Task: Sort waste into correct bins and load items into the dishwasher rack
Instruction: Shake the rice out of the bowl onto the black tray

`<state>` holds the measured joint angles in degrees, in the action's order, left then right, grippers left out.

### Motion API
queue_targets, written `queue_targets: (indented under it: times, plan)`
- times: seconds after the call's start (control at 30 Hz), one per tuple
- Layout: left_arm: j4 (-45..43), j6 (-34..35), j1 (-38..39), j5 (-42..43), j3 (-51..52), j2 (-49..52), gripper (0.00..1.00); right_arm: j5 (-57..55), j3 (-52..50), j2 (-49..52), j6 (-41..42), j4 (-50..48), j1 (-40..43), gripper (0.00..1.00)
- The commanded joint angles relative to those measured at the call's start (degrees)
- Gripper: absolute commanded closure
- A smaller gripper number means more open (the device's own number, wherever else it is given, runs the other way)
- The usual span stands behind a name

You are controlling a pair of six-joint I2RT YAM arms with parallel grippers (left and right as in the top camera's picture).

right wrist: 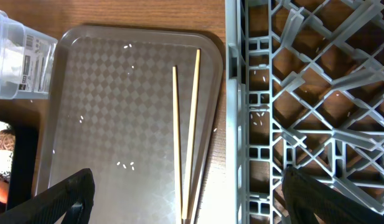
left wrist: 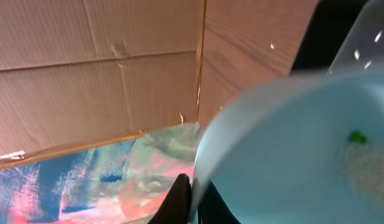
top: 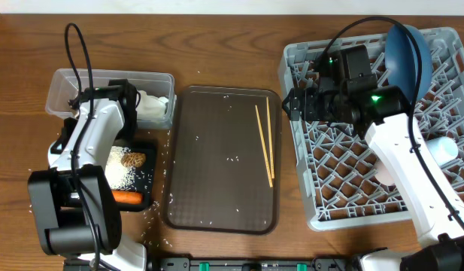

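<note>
My left gripper [top: 123, 99] hovers over the clear tub [top: 66, 81] and the black tray [top: 145, 181]. In the left wrist view its fingers [left wrist: 190, 198] are shut on the rim of the small light blue bowl [left wrist: 291, 143], which is tilted and holds rice grains. White wrappers [top: 153, 105] lie in the tub. Rice, a brown lump [top: 132, 159] and the carrot [top: 126, 198] lie in the black tray. My right gripper [top: 295, 102] [right wrist: 190, 202] is open and empty above the two chopsticks [top: 266, 147] [right wrist: 185, 124] and the left edge of the dishwasher rack [top: 307, 203] [right wrist: 291, 93]. The dark blue plate [top: 408, 53] stands in the rack.
The chopsticks lie on the dark brown serving tray [top: 216, 165] [right wrist: 104, 112] with scattered rice grains. A light cup [top: 444, 147] lies in the rack's right side. Loose rice is on the table around the black tray. My right arm crosses the rack.
</note>
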<state>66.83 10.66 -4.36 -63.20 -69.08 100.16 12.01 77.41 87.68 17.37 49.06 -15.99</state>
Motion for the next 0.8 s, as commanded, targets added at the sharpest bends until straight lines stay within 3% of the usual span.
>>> queue_targets:
  times: [0.0,0.03,0.07,0.13,0.2,0.3,0.37,0.43,0.5,0.57,0.67,0.73,0.77]
  plan:
    - [1.9,-0.6,1.5,-2.0,-0.8,-1.7,0.93,0.3,0.5,-0.8,-0.7,0.3,0.2,0.1]
    - [-0.7,3.6,1.7,-2.0,-0.6,-1.9,0.94,0.3,0.5,-0.8,-0.7,0.3,0.2,0.1]
    - [-2.4,3.1,1.3,-1.1,-0.6,-1.8,0.94,0.3,0.5,-0.8,-0.7,0.2,0.2,0.1]
    - [0.4,-5.5,1.6,-1.5,-0.8,-1.8,0.94,0.3,0.5,-0.8,-0.7,0.3,0.2,0.1]
    - [-3.1,1.8,1.7,-0.9,-0.3,-2.1,0.94,0.3,0.5,-0.8,-0.7,0.6,0.2,0.1]
    - [-1.4,-5.7,1.2,0.7,-0.5,-1.9,0.94,0.3,0.5,-0.8,-0.7,0.5,0.2,0.1]
    - [-3.5,-3.3,0.7,1.0,-0.1,-1.8,0.94,0.3,0.5,-0.8,-0.7,0.5,0.2,0.1]
    - [-0.8,-7.1,0.5,-0.2,-0.3,-1.7,0.94,0.3,0.5,-0.8,-0.7,0.2,0.2,0.1]
    - [-2.3,1.5,0.7,-0.1,0.1,-2.2,0.94,0.3,0.5,-0.8,-0.7,0.4,0.2,0.1]
    - [-1.3,-2.8,0.3,0.8,0.1,-2.1,0.94,0.3,0.5,-0.8,-0.7,0.4,0.2,0.1]
    - [-2.0,0.4,0.3,0.9,0.4,-2.2,0.94,0.3,0.5,-0.9,-0.7,0.7,0.2,0.1]
    - [0.6,-4.7,0.5,0.0,0.1,-2.1,0.94,0.3,0.5,-0.9,-0.7,0.6,0.2,0.1]
    - [0.5,-1.5,0.8,-0.2,0.3,-2.4,0.94,0.3,0.5,-0.9,-0.7,0.7,0.2,0.1]
